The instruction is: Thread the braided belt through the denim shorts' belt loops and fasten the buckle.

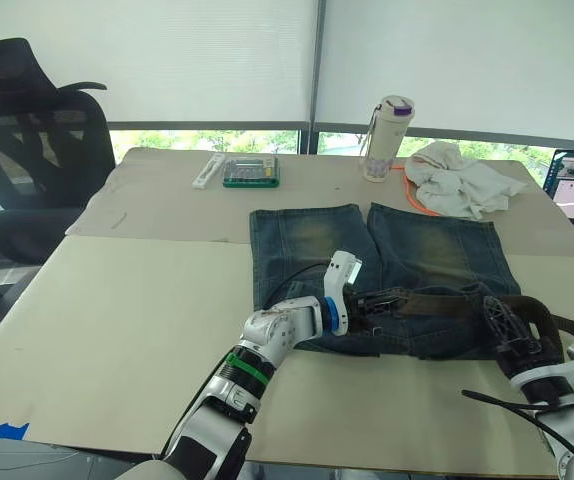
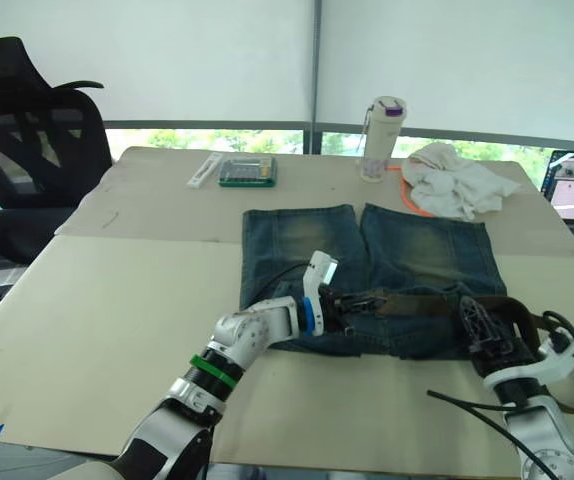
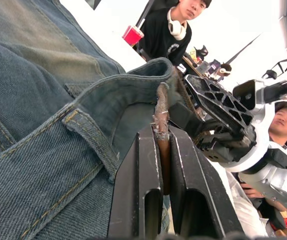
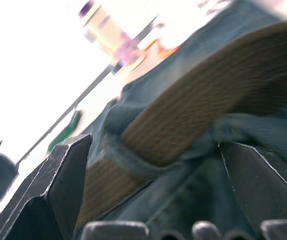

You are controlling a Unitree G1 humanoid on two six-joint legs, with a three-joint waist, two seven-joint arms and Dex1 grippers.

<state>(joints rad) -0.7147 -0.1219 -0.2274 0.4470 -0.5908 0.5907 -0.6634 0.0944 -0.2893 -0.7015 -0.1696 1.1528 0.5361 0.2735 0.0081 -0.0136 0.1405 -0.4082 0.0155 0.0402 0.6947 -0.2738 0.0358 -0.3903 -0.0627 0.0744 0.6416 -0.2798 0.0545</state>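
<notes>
Nearest on the left, the left gripper (image 3: 162, 150) is clamped edge-on upon the dark brown braided belt (image 1: 437, 305). That belt runs left to right along the near waistband of the faded blue denim shorts (image 1: 417, 250), whose legs point away. At the right end, the right gripper (image 1: 502, 322) stands spread over belt and a belt loop (image 4: 133, 162).
</notes>
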